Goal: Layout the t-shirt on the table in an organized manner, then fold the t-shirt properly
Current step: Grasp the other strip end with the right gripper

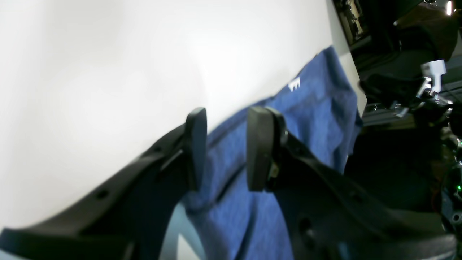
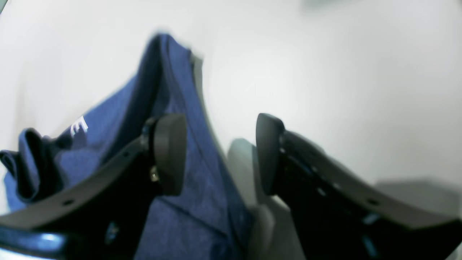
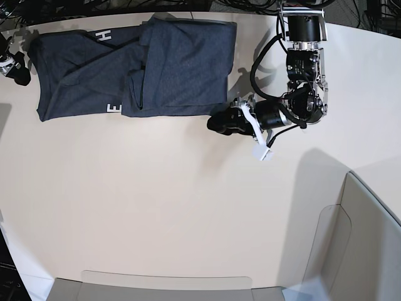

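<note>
T-shirt [image 3: 135, 69]: soft heathered navy knit, partly folded, rumpled, white letters showing; lies along the table's far edge. Table [image 3: 188, 213]: smooth off-white, broad bare surface nearer the camera. Left hand [image 1: 225, 148]: pads spread, well above the t-shirt's edge, gripping nothing. Right hand [image 2: 220, 153]: pads spread above the cloth's edge. Wrist views blurred; right hand nearly cut off in base view.

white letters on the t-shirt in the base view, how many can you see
2: an H near the t-shirt's far edge, an E at its near edge. Folds may hide more.
</note>
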